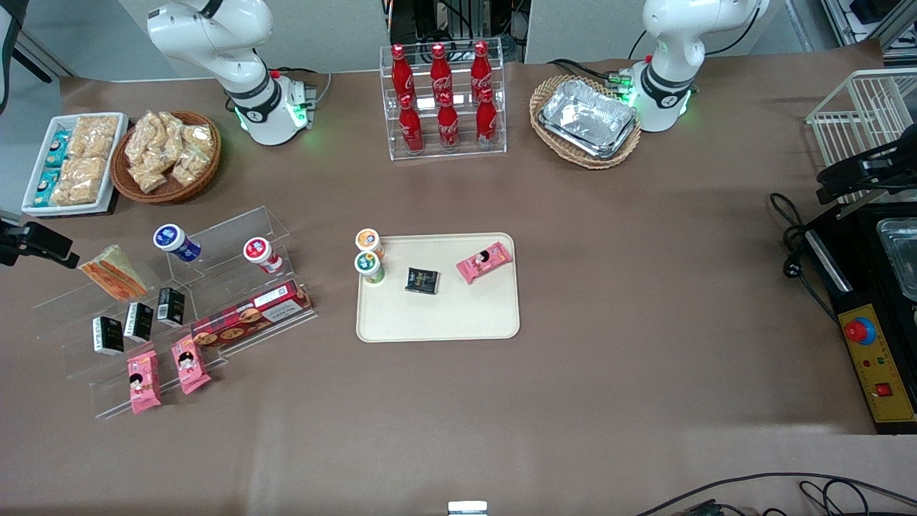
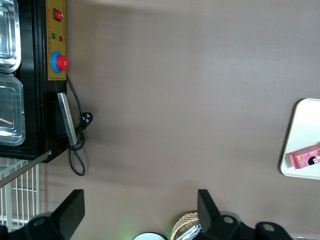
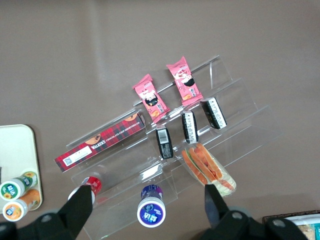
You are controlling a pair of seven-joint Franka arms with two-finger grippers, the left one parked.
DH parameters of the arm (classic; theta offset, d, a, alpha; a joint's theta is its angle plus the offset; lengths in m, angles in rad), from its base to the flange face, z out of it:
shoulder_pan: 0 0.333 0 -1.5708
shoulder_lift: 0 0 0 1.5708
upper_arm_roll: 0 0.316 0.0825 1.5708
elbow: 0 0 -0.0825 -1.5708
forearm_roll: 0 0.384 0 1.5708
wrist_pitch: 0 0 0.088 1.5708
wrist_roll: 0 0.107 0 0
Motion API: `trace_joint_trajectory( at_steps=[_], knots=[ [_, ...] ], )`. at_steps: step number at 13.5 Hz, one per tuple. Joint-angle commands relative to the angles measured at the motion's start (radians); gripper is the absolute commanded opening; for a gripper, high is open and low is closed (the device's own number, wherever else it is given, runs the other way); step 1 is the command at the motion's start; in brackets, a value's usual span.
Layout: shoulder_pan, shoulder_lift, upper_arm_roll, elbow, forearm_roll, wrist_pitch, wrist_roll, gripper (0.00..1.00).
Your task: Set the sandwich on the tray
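Sandwich (image 1: 114, 272) lies on the upper step of the clear stepped rack (image 1: 236, 236) at the working arm's end of the bench (image 1: 645, 322) — wrapped, untouched. Just beside it on the next step down: three small black cartons (image 1: 138, 321), upright. Pincer (image 3: 147, 212) hangs above the rack, over the sandwich; fingers (image 3: 80, 207) spread wide, nothing between them. Tray (image 1: 458, 322) sits mid-bench, well apart from the rack — it carries two small cups (image 1: 369, 254), a dark packet (image 1: 423, 280) and a pink snack packet (image 1: 485, 261).
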Motion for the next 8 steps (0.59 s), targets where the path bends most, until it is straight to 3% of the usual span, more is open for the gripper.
trace_joint_trajectory(
  at_steps=[1,8],
  knots=[
    [0.005,0.001,-0.003,0.001,-0.019,-0.002,-0.004,1.0],
    [-0.004,0.011,-0.008,-0.002,-0.037,-0.018,0.095,1.0]
  ],
)
